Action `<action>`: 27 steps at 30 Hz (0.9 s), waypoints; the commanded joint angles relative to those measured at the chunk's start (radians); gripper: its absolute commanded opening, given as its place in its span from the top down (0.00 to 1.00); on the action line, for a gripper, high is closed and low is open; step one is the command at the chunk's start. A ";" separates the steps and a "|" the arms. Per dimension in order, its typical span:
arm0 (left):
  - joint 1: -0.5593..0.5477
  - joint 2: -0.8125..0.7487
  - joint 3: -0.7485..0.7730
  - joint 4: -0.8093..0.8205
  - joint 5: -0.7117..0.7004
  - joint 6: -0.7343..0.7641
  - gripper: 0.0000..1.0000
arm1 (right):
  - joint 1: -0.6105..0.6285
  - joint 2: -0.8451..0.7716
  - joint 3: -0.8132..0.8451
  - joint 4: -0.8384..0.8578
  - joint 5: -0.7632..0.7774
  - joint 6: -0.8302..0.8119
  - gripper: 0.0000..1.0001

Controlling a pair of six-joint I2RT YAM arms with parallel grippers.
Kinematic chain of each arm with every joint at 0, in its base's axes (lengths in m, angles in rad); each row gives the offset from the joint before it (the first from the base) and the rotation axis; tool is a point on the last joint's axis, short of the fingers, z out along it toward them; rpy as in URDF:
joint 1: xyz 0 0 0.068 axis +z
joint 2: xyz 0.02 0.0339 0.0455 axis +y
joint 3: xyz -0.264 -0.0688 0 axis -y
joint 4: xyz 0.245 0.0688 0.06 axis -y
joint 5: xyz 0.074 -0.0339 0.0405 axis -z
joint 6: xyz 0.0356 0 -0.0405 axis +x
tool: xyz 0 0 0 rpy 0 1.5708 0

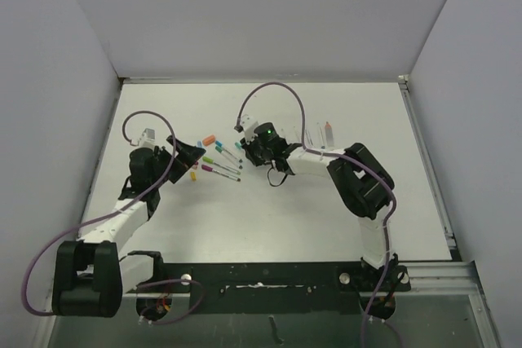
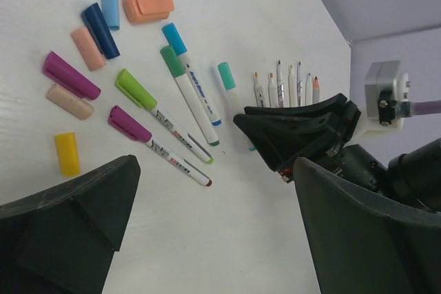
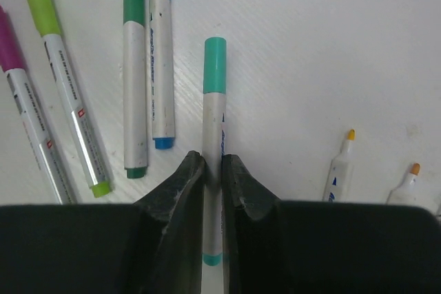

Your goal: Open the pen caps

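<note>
**Item 1, nearest me:** left gripper (image 2: 215, 204). Its jaws stand at their widest and hold nothing. It is poised over the table (image 2: 289, 5), just short of the pens.

**Item 2:** right gripper (image 3: 213, 170). Its jaws are pinched tight on the white barrel of the teal pen (image 3: 213, 122). The teal cap (image 3: 215, 65) is on, pointing away from the fingers and clear of them.

**Item 3:** four capped pens (image 3: 134, 67), lying side by side next to the held one. Their caps are blue, dark green, lime and magenta, all seated.

**Item 4, farther out:** loose caps (image 2: 71, 75), seven by my count, scattered beyond the pens. They are light blue, navy, salmon, magenta, beige and yellow, plus the fat orange cap (image 2: 148, 7).

**Item 5, farthest, toward the right arm's side:** bare barrels (image 2: 289, 87), a short row with coloured tips exposed.

**Tally, my judgement:** I put the job past halfway. Five caps are left to pull, with the teal one first in line. I expect the free left jaws must take that cap.

**Markings:** blue and red print runs along the barrels. It is too small and blurred for me to read, and I can make out no brand.
</note>
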 commanded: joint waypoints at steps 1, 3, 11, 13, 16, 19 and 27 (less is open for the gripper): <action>-0.055 0.037 0.009 0.153 -0.004 -0.040 0.05 | -0.003 -0.163 -0.042 0.087 0.002 0.033 1.00; -0.090 0.064 0.025 0.161 -0.026 -0.040 0.05 | -0.002 -0.203 -0.068 0.077 -0.006 0.045 1.00; -0.202 0.217 0.093 0.246 -0.078 -0.062 0.06 | 0.008 -0.332 -0.169 0.056 -0.046 0.122 1.00; -0.213 0.249 0.100 0.278 -0.082 -0.075 0.07 | 0.016 -0.354 -0.188 0.059 -0.053 0.133 1.00; -0.228 0.279 0.107 0.324 -0.098 -0.100 0.09 | 0.030 -0.380 -0.206 0.065 -0.063 0.143 1.00; -0.251 0.294 0.130 0.333 -0.121 -0.101 0.09 | 0.047 -0.392 -0.214 0.069 -0.067 0.148 1.00; -0.299 0.347 0.168 0.365 -0.130 -0.105 0.12 | 0.101 -0.410 -0.225 0.080 -0.071 0.158 1.00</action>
